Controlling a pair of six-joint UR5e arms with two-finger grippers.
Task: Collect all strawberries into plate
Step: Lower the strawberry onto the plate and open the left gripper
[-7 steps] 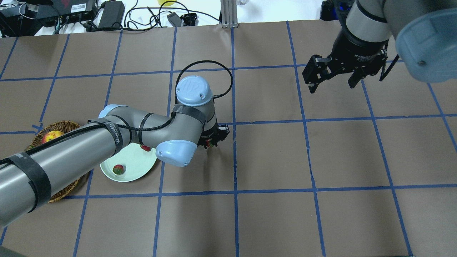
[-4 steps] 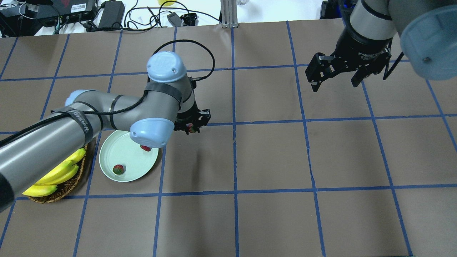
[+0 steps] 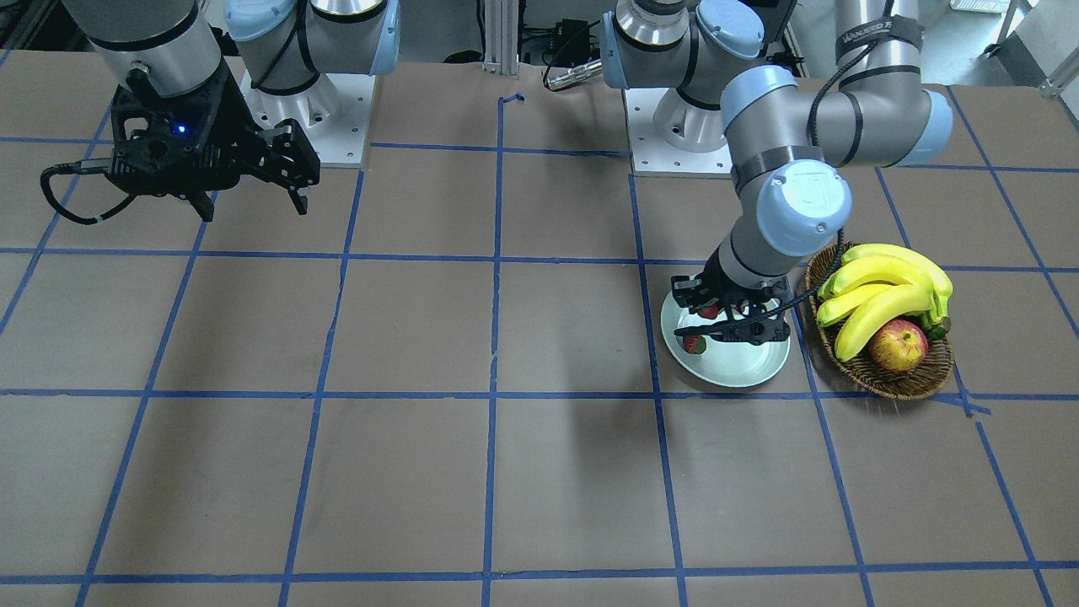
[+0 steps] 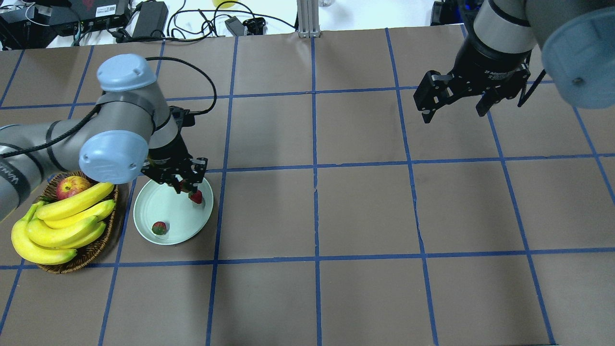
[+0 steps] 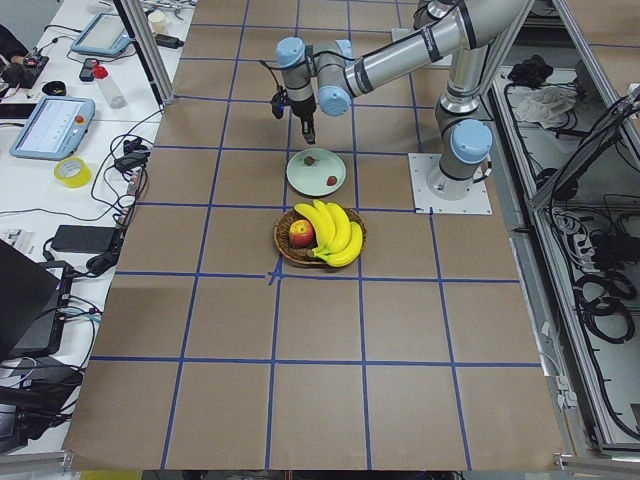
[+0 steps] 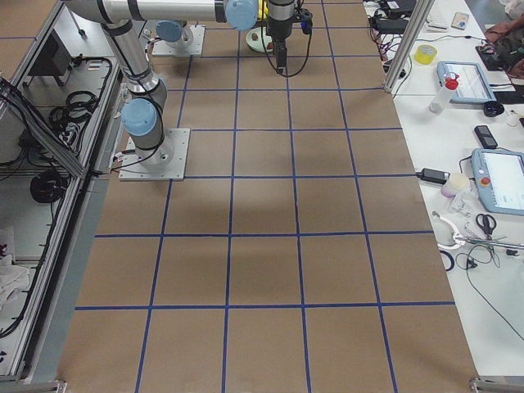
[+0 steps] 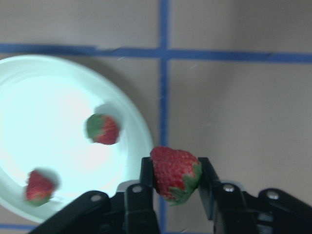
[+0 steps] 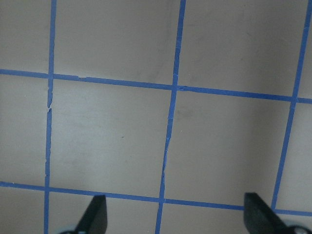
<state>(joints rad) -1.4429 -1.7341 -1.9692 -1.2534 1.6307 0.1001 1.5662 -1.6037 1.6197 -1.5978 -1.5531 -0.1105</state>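
The mint-green plate (image 4: 158, 206) lies at the table's left, next to the basket. Two strawberries lie on it, one near the far right rim (image 4: 195, 196) and one near the front (image 4: 159, 228). My left gripper (image 4: 185, 182) is shut on the third strawberry (image 7: 174, 173) and holds it above the plate's far right rim (image 7: 139, 141). The left wrist view shows both lying strawberries (image 7: 103, 128) (image 7: 39, 186). The plate (image 3: 742, 367) and left gripper (image 3: 732, 324) also show in the front view. My right gripper (image 4: 452, 113) is open and empty, high over the far right of the table.
A brown wicker basket (image 4: 89, 250) with bananas (image 4: 67, 223) and a red-yellow apple (image 4: 71, 186) stands just left of the plate. Cables and electronics (image 4: 149, 19) lie beyond the table's far edge. The right wrist view shows only brown table with blue tape lines (image 8: 170, 126).
My left arm has swung left with the strawberry in its gripper, from the table right of the plate to over the plate's far right rim. The right gripper has barely moved.
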